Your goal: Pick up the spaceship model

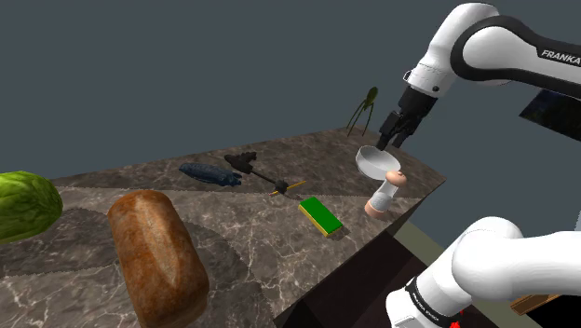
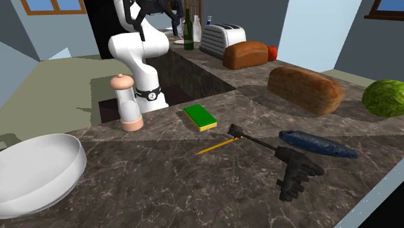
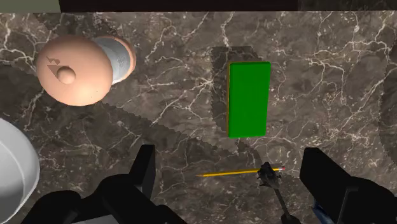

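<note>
Near the hand (image 3: pixel 232 159), fingers (image 3: pixel 145 172) apart, sits a white bowl (image 3: pixel 14 168)

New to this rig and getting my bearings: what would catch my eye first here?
Probably the big brown bread loaf at the shoulder view's lower left, on the dark marble counter. Next, the bright green sponge lying flat nearer the white arm, and the open gripper hovering above the counter's end by a white bowl and a pink-topped grinder.
</note>
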`<state>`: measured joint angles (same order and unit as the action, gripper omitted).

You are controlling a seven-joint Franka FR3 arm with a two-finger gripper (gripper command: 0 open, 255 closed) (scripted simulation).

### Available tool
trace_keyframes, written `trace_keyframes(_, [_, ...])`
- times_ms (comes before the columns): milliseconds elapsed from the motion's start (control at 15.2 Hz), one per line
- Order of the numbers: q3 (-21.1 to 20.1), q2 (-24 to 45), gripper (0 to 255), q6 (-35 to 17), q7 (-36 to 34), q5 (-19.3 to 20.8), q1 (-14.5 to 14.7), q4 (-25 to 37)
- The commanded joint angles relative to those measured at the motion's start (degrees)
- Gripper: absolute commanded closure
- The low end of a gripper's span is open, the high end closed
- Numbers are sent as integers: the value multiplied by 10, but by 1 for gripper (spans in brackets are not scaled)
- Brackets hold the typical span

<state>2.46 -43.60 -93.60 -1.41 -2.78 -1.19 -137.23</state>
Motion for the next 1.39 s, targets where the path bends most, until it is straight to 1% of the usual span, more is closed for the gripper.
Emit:
trace_keyframes(0, [0, 0, 0, 0, 0, 0, 0, 0])
trace_keyframes(330, [-8, 101, 0, -74, 23, -10, 22, 17])
trace_keyframes(660, [-18, 208, 0, -135, 46, -18, 42, 53])
trace_keyframes(990, [-30, 316, 0, -182, 68, -25, 60, 104])
trace_keyframes(1320, [-43, 424, 0, -214, 86, -28, 75, 171])
